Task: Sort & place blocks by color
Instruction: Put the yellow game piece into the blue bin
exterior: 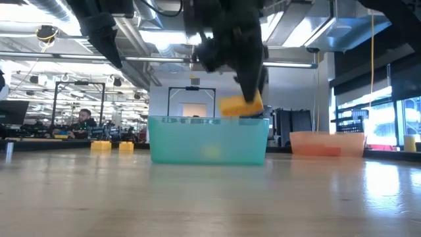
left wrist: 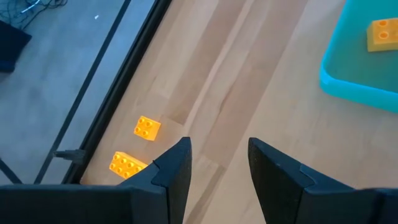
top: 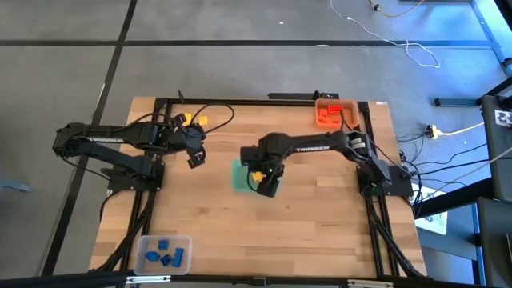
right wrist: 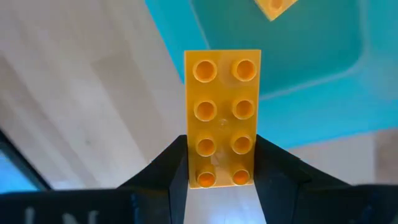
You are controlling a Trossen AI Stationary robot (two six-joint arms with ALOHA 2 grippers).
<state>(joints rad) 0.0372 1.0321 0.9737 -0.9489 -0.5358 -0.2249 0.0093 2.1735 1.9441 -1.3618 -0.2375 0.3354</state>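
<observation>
My right gripper [top: 266,182] hovers over the green tray [top: 238,178] at mid-table, shut on a yellow eight-stud brick [right wrist: 222,99]. The brick also shows in the low view [exterior: 240,104], just above the tray's rim [exterior: 209,121]. Another yellow block [left wrist: 382,34] lies inside that tray. My left gripper [left wrist: 219,149] is open and holds nothing, left of the tray [top: 194,158]. Two yellow blocks [left wrist: 147,127] [left wrist: 126,165] lie flat on the table near the far left edge [top: 192,120]. My right gripper pinches the yellow brick between its two fingers, which sit on the long sides at one end [right wrist: 222,169]. The rest of the brick sticks out past the fingertips [right wrist: 177,155], studs facing the wrist camera. It is lifted clear, above the green tray.
An orange tray [top: 336,112] with orange-red blocks stands at the far right corner. A clear tray [top: 164,254] with several blue blocks sits at the near left. Cables and a black frame run along the table's edges. Bare wood lies between the trays.
</observation>
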